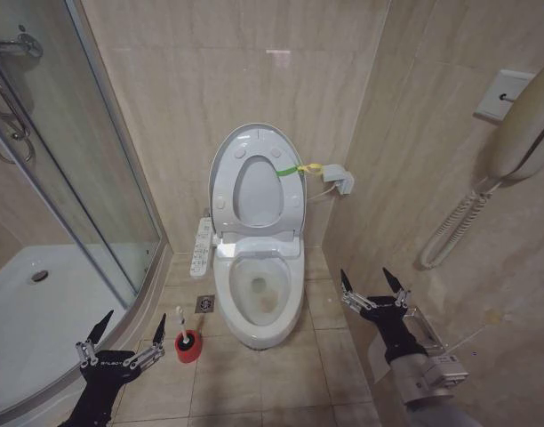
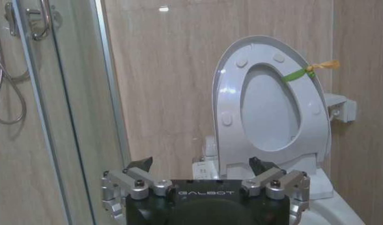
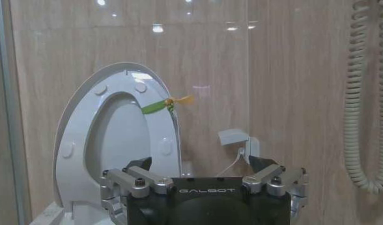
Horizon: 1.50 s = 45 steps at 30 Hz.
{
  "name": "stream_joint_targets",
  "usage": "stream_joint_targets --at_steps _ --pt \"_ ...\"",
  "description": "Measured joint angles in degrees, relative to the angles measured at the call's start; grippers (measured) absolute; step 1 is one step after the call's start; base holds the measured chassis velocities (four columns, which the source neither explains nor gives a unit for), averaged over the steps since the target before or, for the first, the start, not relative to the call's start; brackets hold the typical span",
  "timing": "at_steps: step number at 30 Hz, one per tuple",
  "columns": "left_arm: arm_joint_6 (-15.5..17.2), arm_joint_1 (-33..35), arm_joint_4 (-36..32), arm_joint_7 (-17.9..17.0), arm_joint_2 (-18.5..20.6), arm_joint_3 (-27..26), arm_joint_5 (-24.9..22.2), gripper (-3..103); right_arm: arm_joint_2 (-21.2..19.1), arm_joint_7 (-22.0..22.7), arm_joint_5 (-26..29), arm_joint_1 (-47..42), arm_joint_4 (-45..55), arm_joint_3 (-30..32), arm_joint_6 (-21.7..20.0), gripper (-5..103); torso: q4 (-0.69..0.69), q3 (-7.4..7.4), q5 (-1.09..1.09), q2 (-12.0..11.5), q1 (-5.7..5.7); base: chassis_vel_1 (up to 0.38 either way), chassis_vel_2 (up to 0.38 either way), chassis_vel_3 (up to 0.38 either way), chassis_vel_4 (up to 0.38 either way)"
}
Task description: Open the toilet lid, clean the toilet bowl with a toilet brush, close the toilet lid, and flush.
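The toilet lid [image 1: 257, 178] stands raised against the tiled back wall, with the ring-shaped seat [image 1: 258, 189] lifted up against it, so the bumpers on the seat's underside face the room. A green strap [image 1: 288, 169] with a yellow tag runs from the right edge of the raised seat toward a small white wall box [image 1: 340, 180]. Below, the toilet bowl [image 1: 259, 298] is uncovered, its oval rim white and its inner basin stained brownish toward the bottom.

The toilet brush [image 1: 180, 325] stands upright in its round red holder [image 1: 188, 347] on the floor tiles, just to the left of the bowl's front and near a small floor drain [image 1: 205, 304]. A long white control panel [image 1: 202, 247] hangs along the bowl's left side.

The left gripper [image 1: 128, 329] is held low at the lower left, by the curved edge of the shower tray [image 1: 23, 311], its fingers spread wide and pointing up and forward; the brush handle is just beside its right finger (touching or not, I cannot tell). It holds nothing.

The right gripper [image 1: 372, 283] is held out to the right of the bowl, near the side wall, the forearm angled up from the lower right. Its fingers are spread apart too, empty, tips pointing toward the back wall.

A coiled phone cord [image 1: 450, 231] hangs on the right wall.
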Motion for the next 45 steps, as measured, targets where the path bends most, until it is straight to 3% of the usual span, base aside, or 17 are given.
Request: stream_joint_targets --at_steps 45 --pt "0.00 0.00 0.00 0.00 0.00 0.00 0.00 100 0.00 0.00 0.00 0.00 0.00 0.00 0.00 100 0.00 0.00 0.00 0.00 0.00 0.000 0.000 0.000 0.000"
